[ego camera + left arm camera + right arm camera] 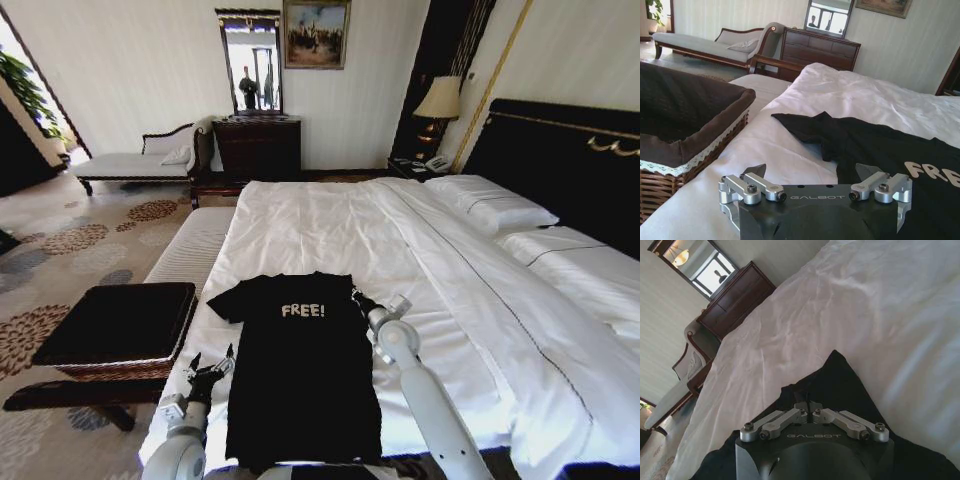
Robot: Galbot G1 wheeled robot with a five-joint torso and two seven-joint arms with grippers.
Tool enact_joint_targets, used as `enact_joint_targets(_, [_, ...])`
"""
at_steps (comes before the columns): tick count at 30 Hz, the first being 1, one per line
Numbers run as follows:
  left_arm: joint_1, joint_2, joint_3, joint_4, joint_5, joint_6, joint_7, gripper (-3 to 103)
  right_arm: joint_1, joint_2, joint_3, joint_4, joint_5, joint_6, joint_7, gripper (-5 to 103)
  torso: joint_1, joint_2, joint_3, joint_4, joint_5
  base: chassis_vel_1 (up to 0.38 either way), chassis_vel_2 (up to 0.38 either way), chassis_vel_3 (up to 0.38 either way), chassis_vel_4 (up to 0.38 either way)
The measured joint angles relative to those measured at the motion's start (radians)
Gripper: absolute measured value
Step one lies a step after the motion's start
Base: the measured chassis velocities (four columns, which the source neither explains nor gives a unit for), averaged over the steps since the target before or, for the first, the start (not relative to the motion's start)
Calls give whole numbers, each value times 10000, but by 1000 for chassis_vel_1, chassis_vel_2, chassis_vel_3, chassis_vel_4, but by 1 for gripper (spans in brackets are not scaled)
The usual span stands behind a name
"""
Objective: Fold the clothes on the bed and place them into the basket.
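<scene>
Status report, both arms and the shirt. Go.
Left gripper open, over the sheet beside the shirt's left edge. Right gripper shut on the shirt's right sleeve. Shirt flat on bed, right sleeve being folded in. Basket left of bed, nothing in the way.

daylight bright | lamp (438,98) lit | sheets glare | wide-angle edge bending

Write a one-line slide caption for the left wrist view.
Open left pincer above white bed sheet, between brown wicker basket and flat black "FREE!" T-shirt.
</scene>
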Motion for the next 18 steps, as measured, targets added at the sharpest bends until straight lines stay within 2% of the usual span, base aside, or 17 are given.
enact_joint_targets(18, [102, -29, -99, -39, -46, -7, -1, 100, 415, 368, -835, -1319, -534, 52, -193, 1, 0, 0, 0, 0, 0, 0, 0, 0, 0])
